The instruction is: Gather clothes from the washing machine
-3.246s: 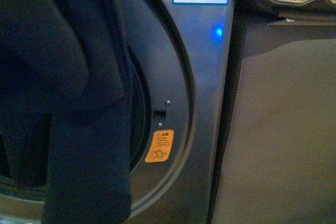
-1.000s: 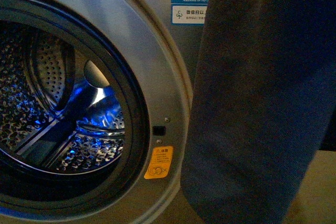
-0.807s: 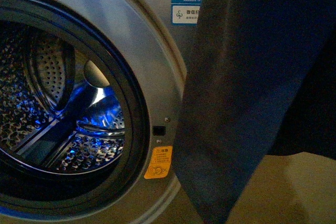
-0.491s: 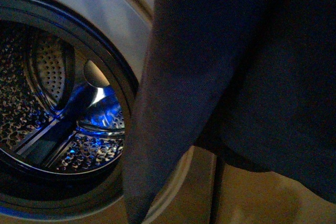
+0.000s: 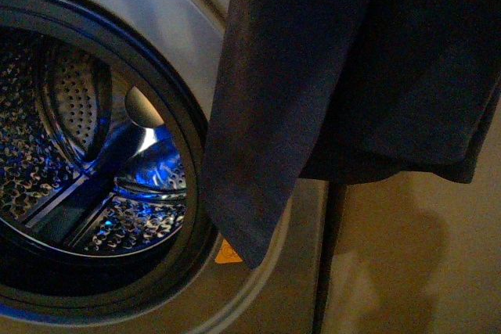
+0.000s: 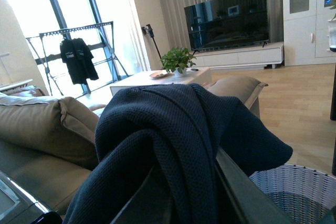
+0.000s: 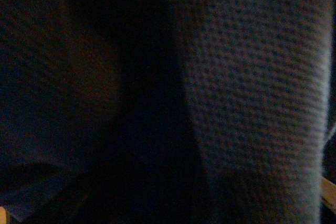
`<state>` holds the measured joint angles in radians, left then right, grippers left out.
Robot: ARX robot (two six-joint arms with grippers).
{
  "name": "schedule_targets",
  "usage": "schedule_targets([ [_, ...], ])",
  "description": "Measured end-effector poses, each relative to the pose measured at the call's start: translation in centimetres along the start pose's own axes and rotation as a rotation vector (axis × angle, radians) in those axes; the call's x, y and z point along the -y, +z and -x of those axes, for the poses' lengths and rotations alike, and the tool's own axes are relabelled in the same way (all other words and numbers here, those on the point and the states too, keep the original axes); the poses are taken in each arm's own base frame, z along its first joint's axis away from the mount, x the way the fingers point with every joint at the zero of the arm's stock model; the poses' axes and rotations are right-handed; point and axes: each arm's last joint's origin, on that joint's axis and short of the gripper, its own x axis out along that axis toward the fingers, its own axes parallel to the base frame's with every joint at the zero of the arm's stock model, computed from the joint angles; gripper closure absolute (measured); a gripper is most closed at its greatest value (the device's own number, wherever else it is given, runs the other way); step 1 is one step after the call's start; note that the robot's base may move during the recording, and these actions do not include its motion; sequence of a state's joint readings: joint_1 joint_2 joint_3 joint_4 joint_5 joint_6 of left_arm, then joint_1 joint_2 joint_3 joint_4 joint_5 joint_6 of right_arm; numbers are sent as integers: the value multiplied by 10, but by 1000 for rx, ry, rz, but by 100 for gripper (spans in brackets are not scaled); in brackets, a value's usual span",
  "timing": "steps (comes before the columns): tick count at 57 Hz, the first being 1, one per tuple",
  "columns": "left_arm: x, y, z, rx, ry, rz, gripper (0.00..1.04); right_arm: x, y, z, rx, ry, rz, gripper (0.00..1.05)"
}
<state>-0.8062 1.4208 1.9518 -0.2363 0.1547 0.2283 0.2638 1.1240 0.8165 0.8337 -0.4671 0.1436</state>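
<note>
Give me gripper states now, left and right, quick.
Left gripper: draped in the clothes, fingertips covered; open or shut cannot be told.
Right gripper: not in view; its wrist camera is filled by the clothes.

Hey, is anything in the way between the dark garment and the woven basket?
Nothing visible does. The clothes drape over the left arm's fingers, and the basket shows beside them with its top open.

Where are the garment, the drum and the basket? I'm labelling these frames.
garment [image 5: 344, 76], front view, hanging fold.
drum [image 5: 31, 181], front view, perforated wall.
basket [image 6: 286, 187], left wrist view, woven wall.
</note>
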Motion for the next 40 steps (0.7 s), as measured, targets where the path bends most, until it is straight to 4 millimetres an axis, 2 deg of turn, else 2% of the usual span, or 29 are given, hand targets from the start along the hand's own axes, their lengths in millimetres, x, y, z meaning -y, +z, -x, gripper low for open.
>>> schedule_targets([
  [12,0,0,0,1,-1,0,59,-1,2,-1,18,-24,27,54],
  [24,0,0,0,1,-1,0,28,8,9,6,47,-75,58,83],
  [29,0,0,0,2,-2,0,16,14,15,11,65,-106,77,92],
  [33,0,1,0,2,-2,0,6,20,21,17,81,-133,93,96],
  [40,0,1,0,3,-3,0,7,41,43,37,135,-225,143,97],
])
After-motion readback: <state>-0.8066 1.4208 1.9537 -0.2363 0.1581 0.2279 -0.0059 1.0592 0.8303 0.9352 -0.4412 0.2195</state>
